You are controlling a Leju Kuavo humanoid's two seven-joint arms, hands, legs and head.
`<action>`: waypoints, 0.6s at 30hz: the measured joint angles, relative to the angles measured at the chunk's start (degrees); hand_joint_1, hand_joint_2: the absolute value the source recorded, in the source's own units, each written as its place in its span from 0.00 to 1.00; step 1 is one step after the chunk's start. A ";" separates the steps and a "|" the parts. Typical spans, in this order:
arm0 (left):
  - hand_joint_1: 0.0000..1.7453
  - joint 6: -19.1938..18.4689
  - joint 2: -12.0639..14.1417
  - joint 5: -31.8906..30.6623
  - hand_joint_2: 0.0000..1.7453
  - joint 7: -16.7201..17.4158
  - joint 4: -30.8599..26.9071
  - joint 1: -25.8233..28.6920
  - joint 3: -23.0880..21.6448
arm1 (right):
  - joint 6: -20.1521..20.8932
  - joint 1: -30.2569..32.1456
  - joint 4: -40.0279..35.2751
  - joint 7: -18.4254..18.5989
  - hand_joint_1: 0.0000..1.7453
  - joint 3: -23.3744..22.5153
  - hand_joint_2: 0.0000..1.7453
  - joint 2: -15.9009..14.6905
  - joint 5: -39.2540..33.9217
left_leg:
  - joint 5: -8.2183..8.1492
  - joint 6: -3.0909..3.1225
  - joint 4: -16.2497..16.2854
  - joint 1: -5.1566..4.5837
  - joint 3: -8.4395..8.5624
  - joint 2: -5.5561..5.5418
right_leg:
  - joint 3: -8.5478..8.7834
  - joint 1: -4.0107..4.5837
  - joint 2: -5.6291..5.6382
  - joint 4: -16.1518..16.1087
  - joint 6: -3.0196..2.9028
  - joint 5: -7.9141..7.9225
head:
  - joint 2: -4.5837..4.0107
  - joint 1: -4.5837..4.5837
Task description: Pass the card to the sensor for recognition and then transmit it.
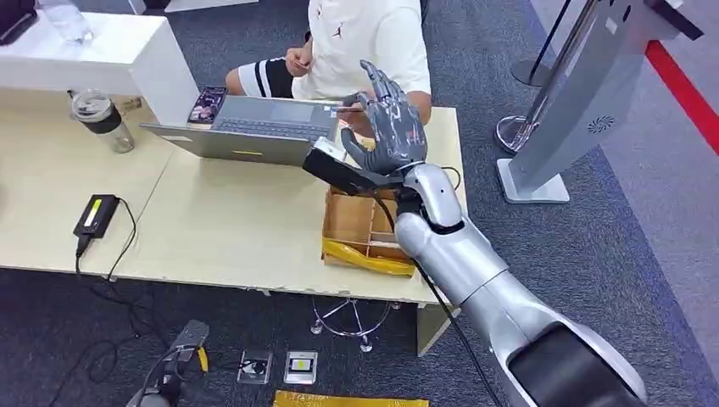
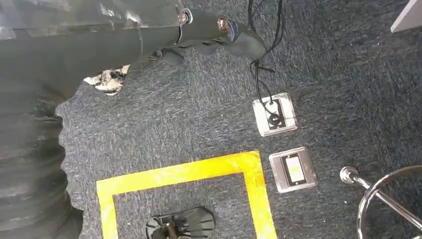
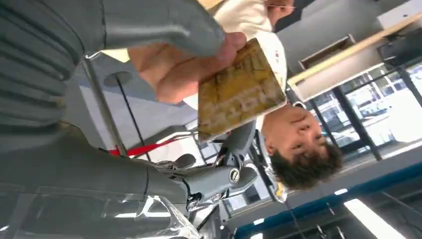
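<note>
Holding the card (image 3: 239,89) up over the table (image 1: 229,229), a person is pinching one edge — the right hand (image 1: 388,127) is open. It is looking thin, stiff and light (maybe slippery), so gripping an edge is best. Left hand (image 2: 149,35): open and empty.

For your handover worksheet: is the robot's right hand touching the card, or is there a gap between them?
There is a gap. In the right wrist view the right hand has its thumb clear of the yellowish card's edge, a gap between them; a person's fingers grip that card beneath the thumb.
</note>
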 joint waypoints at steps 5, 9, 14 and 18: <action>0.00 0.09 -0.17 -0.11 1.00 0.24 0.00 -0.05 0.00 | -2.40 0.02 2.20 0.24 0.00 0.26 1.00 -0.48 -0.11 | 0.00 0.00 0.01 0.00 0.00 0.03 | -0.04 0.00 0.10 0.00 0.00 0.00 | 0.00 0.02; 0.00 0.22 -0.20 0.11 1.00 0.33 0.00 -0.02 0.00 | -3.19 0.18 3.04 0.04 0.00 -0.04 1.00 -1.60 -2.89 | 0.00 0.00 0.01 0.00 -0.01 0.05 | -0.05 0.00 0.11 0.00 0.00 0.00 | 0.00 0.02; 0.00 0.68 -0.15 1.01 1.00 0.33 0.00 0.22 0.00 | -3.25 1.26 3.39 -0.48 0.00 -1.71 1.00 -3.83 -8.57 | -0.01 0.00 0.02 -0.01 0.01 0.08 | -0.04 -0.01 0.10 -0.01 0.00 0.00 | 0.00 0.00; 0.00 1.14 0.07 1.79 1.00 -0.04 0.02 1.08 0.02 | -3.36 3.98 2.12 0.24 0.00 -4.41 1.00 -7.40 -14.75 | -0.01 0.01 0.03 -0.02 0.01 0.07 | -0.04 -0.03 0.10 -0.03 0.01 0.01 | 0.00 0.00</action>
